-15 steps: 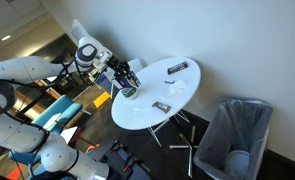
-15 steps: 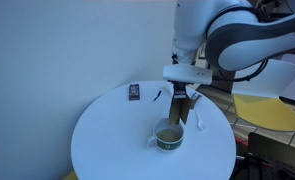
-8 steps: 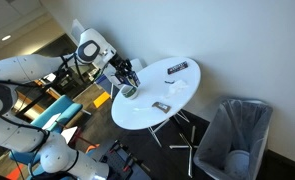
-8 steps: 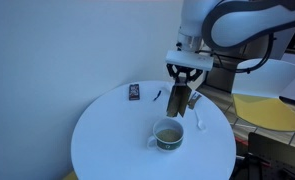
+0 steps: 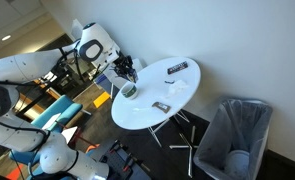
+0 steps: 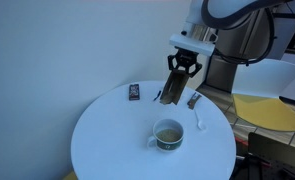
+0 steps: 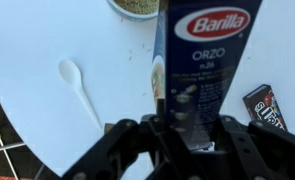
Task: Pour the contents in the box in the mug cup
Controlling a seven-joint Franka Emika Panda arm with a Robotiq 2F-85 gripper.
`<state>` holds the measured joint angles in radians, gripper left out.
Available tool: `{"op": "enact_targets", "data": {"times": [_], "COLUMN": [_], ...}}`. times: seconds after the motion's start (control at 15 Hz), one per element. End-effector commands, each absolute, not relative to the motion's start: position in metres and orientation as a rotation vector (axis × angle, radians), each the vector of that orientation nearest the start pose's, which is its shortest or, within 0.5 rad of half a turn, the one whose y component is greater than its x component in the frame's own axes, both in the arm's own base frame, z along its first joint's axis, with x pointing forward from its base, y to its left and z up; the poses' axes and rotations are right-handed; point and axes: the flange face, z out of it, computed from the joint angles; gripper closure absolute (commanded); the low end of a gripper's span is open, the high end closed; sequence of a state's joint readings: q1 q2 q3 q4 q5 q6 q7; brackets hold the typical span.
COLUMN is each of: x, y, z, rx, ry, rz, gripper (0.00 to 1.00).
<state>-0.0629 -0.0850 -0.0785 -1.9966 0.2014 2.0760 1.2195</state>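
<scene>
The gripper (image 7: 187,128) is clamped on the near end of the box (image 7: 202,60), which hangs tilted above the table (image 6: 102,140), its far end pointing down toward the mug (image 7: 137,6) just beyond. To pour well, I would bring that end over the rim and tip slowly. The box is dark blue, with a red logo and white lettering; the white mug with a green band already shows pale contents.
</scene>
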Motion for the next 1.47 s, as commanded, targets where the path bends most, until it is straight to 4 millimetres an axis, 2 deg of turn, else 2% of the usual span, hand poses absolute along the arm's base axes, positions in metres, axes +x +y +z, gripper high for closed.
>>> {"op": "enact_targets", "data": {"times": [0.0, 0.47, 1.13, 1.27, 1.33, 1.4], "x": [0.554, 0.578, 0.623, 0.629, 0.621, 0.622], "y": [-0.077, -0.087, -0.093, -0.092, -0.092, -0.092], "z": [0.517, 0.49, 0.437, 0.427, 0.426, 0.421], "rx": [-2.067, -1.835, -1.695, -1.681, -1.699, -1.701], "ry": [1.888, 1.922, 1.874, 1.894, 1.908, 1.913], "rz": [0.032, 0.195, 0.351, 0.363, 0.334, 0.339], "gripper": [0.87, 0.87, 0.87, 0.87, 0.87, 0.62]}}
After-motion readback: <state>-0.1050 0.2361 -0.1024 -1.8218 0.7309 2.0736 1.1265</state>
